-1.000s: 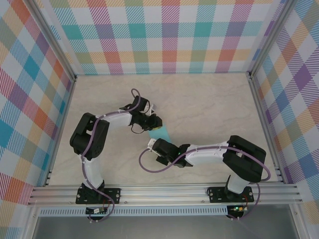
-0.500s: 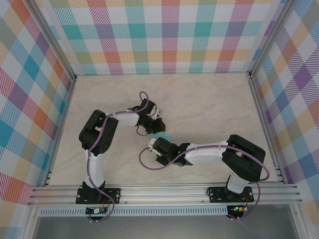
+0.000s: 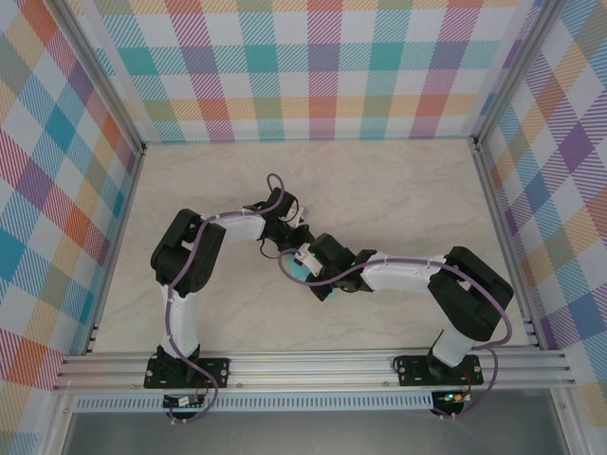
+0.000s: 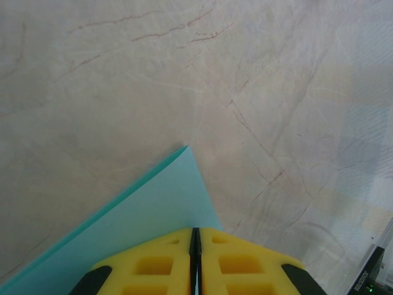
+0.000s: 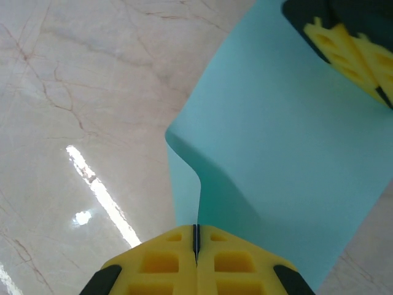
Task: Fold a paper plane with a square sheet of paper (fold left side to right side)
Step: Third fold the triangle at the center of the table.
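Observation:
The square sheet of paper (image 5: 288,160) is light turquoise and lies in the middle of the table, with one pointed corner (image 4: 186,149) facing away in the left wrist view. In the top view just a sliver of the paper (image 3: 298,273) peeks out beneath the two wrists. My right gripper (image 5: 196,228) is shut on a lifted, curling edge of the sheet. My left gripper (image 4: 195,232) is shut, its yellow fingertips (image 5: 347,52) resting on the paper's far part. From above, the left gripper (image 3: 298,241) and the right gripper (image 3: 305,259) nearly touch.
The marble-patterned tabletop (image 3: 398,190) is bare around the arms. Checked walls with metal frame posts (image 3: 114,104) close in the left, far and right sides. An aluminium rail (image 3: 313,365) runs along the near edge.
My right gripper has turned and shifted slightly to the far side, bringing the paper's edge toward the left gripper. The left arm reached farther right earlier, then held still.

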You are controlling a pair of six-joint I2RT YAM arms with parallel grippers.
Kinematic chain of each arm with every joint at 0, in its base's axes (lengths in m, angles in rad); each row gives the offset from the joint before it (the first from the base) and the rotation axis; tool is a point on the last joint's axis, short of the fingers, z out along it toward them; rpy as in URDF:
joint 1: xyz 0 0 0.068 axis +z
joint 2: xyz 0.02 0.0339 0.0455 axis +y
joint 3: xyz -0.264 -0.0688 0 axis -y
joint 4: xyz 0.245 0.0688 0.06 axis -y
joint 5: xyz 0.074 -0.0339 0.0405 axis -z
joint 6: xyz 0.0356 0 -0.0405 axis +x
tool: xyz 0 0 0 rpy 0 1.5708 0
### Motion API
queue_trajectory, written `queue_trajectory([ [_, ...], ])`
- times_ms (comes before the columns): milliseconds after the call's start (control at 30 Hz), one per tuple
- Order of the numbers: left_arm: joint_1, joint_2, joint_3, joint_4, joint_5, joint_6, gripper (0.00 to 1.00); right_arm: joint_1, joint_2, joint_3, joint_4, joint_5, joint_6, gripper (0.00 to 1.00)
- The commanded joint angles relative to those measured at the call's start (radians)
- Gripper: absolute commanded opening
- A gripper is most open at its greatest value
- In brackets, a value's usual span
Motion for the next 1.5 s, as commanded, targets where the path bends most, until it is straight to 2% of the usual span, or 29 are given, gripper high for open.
queue_trajectory([
  [0, -0.021, 0.06, 0.003, -0.054, -0.043, 0.024, 0.1, -0.036, -0.01, 0.026, -0.044, -0.117, 0.021, 0.0],
  [267, -0.022, 0.071, 0.003, -0.055, -0.047, 0.025, 0.09, -0.103, 0.032, 0.059, -0.08, -0.185, 0.048, 0.0],
  [1033, -0.022, 0.079, 0.009, -0.087, -0.05, 0.03, 0.07, -0.141, 0.102, 0.113, -0.13, -0.154, 0.109, 0.0],
  [1267, -0.022, 0.08, 0.009, -0.089, -0.054, 0.032, 0.05, -0.171, 0.098, 0.091, -0.087, -0.273, 0.071, 0.0],
  [1467, -0.021, 0.081, 0.007, -0.092, -0.056, 0.035, 0.05, -0.181, 0.084, 0.062, -0.058, -0.297, 0.048, 0.0],
])
